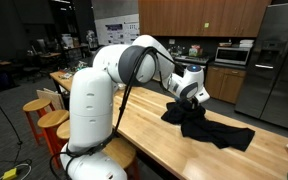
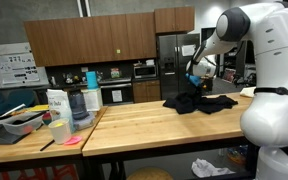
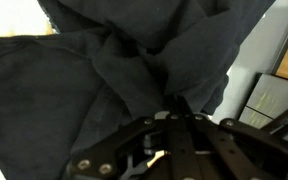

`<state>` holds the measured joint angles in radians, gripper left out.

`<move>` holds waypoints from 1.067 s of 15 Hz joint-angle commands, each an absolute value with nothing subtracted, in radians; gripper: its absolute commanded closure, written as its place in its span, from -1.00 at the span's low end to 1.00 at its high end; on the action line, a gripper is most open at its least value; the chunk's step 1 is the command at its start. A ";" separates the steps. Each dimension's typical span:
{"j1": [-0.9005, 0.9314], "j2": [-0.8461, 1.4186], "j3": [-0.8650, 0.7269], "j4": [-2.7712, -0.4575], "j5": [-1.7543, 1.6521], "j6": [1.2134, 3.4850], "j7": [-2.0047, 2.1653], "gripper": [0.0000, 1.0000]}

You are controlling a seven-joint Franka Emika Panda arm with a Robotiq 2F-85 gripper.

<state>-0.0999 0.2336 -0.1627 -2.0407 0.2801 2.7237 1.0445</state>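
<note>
Cloth [image 1: 212, 130], dark and crumpled, lies on the wooden tabletop [image 1: 154, 128] near the long edge facing the refrigerator [image 1: 276, 60], with one fold drawn up into the claw [image 1: 191, 98], which is pinched tight on it just above the heap. Print on the white carton [image 2: 56, 103] and the wall posters [image 2: 9, 68] is too small to read. The carton, at the tabletop's opposite end, and the stools [image 1: 52, 119] by its near edge each show in an exterior view only, while the wrist view shows mostly cloth and closed fingers [image 3: 177, 118].
</note>
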 commanded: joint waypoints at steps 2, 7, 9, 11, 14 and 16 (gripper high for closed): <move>-0.152 0.232 -0.172 -1.995 0.324 2.657 0.972 0.98; -0.162 0.273 -0.175 -1.978 0.328 2.666 0.960 0.98; -0.161 0.276 -0.178 -1.965 0.321 2.646 0.964 0.98; -0.160 0.291 -0.178 -1.945 0.319 2.644 0.968 0.98; -0.158 0.285 -0.180 -1.940 0.314 2.643 0.971 0.98; -0.152 0.281 -0.182 -1.938 0.307 2.656 0.980 0.98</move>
<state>-0.1548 0.2810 -0.1756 -1.9610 0.3047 2.6638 0.9852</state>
